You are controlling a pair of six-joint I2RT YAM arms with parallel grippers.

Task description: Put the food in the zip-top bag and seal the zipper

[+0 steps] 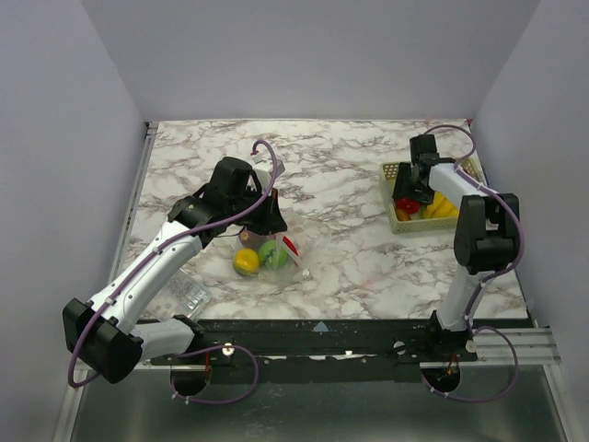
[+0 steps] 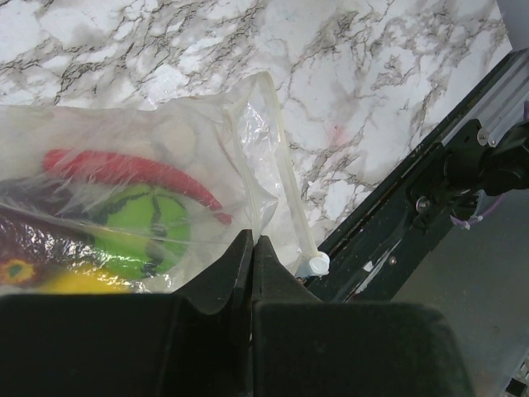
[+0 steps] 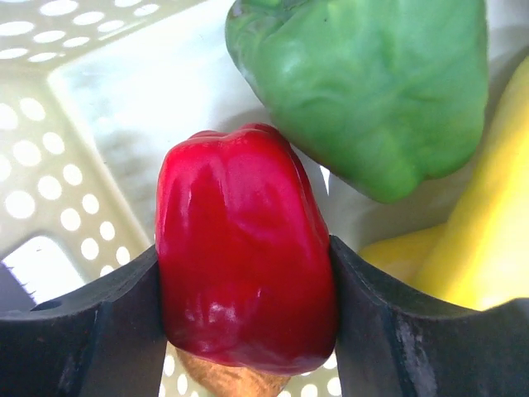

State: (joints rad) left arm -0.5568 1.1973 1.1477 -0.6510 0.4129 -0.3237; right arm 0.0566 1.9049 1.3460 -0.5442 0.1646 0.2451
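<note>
**A:** Right, left side first. The left hand (image 2: pixel 252 248) is pinched fully shut on the zip-top bag (image 2: pixel 198 124), with a fold of clear film caught between its fingers. The bag is slumped on the bench (image 2: pixel 372 74) just ahead of them, and there's food (image 2: pixel 140 223) inside.

**B:** And the zipper (image 2: pixel 285 182) runs away from the fingertips, just to their right. That's a thin grip. One tug and the film could slide out and the mouth flop shut.

**A:** Over to the right hand (image 3: pixel 244 256), down inside the basket (image 3: pixel 74 99). It's spread to the width of a red pepper (image 3: pixel 240 207), both fingers pressed against its flanks.

**B:** Glossy, rounded sides. If the squeeze is off-centre it may squirt free on the lift.

**A:** The green pepper (image 3: pixel 372 91) is touching it just beyond the fingertips, too.

**B:** That could get dragged along or knocked. And the bag's well apart from this hand, so it's a long carry with plenty of chances to drop it.
</note>
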